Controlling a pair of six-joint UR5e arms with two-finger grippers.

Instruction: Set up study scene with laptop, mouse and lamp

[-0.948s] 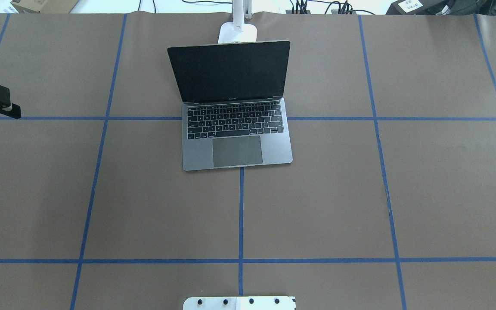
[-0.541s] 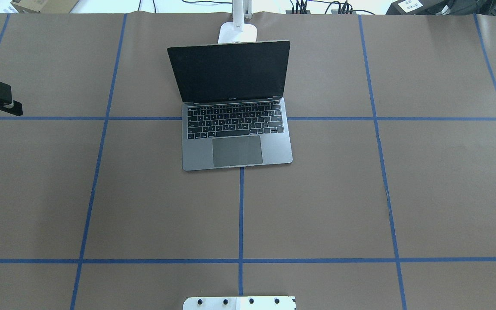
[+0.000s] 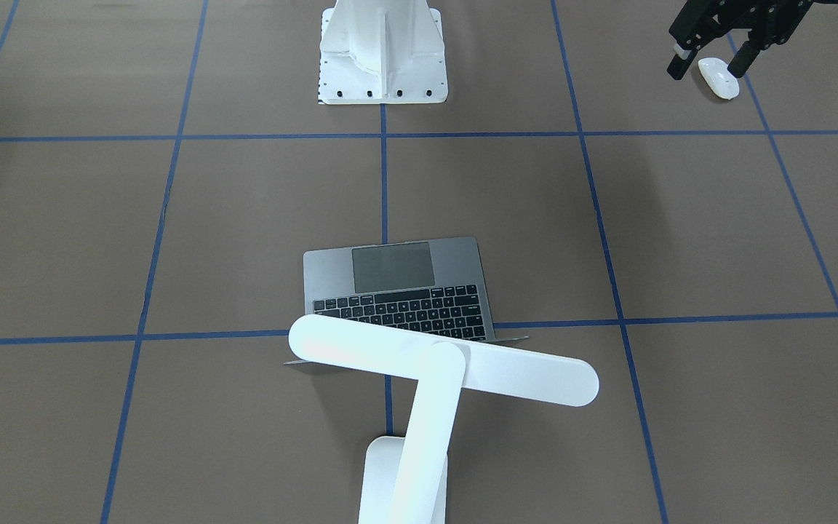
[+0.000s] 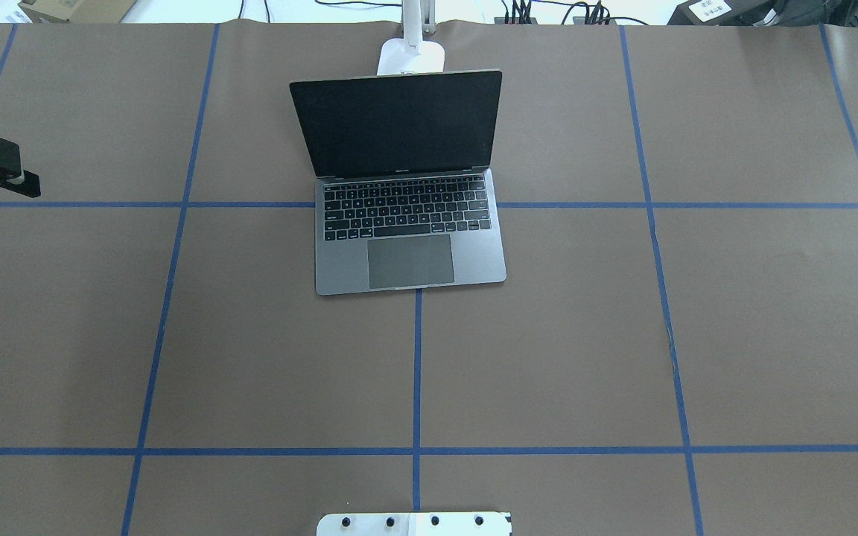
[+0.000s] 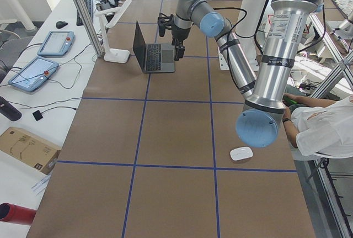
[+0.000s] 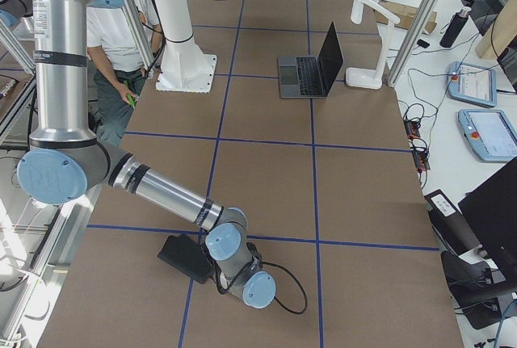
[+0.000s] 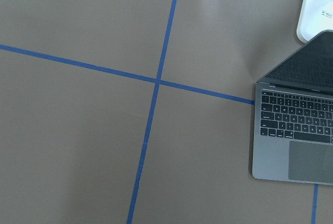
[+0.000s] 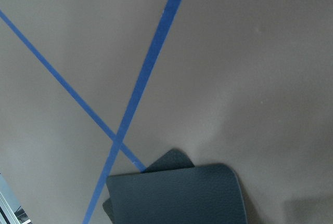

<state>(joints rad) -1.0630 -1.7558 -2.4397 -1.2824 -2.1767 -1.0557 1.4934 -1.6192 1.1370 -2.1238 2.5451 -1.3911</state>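
A: Count of each?
B: One laptop (image 4: 410, 223), one mouse (image 3: 719, 78), one lamp (image 3: 441, 364), one black mat (image 6: 186, 257), one white pedestal (image 4: 414, 523).
A: And the laptop, where?
B: Mid-table (image 4: 623, 335), at twelve o'clock from the pedestal in the overhead view, lid up, screen dark. Lamp base just behind the lid, again at twelve o'clock; bar head over the lid.
A: The mouse?
B: Flat on the table, at two o'clock from the laptop in the front-facing view, well apart from it, lying free.
A: And the left gripper (image 3: 706, 71)?
B: Fingers spread, up in the air, apart from the mouse.
A: And the right gripper (image 6: 220, 277)?
B: Low, just beside the mat. Spread or pressed together, cannot tell.
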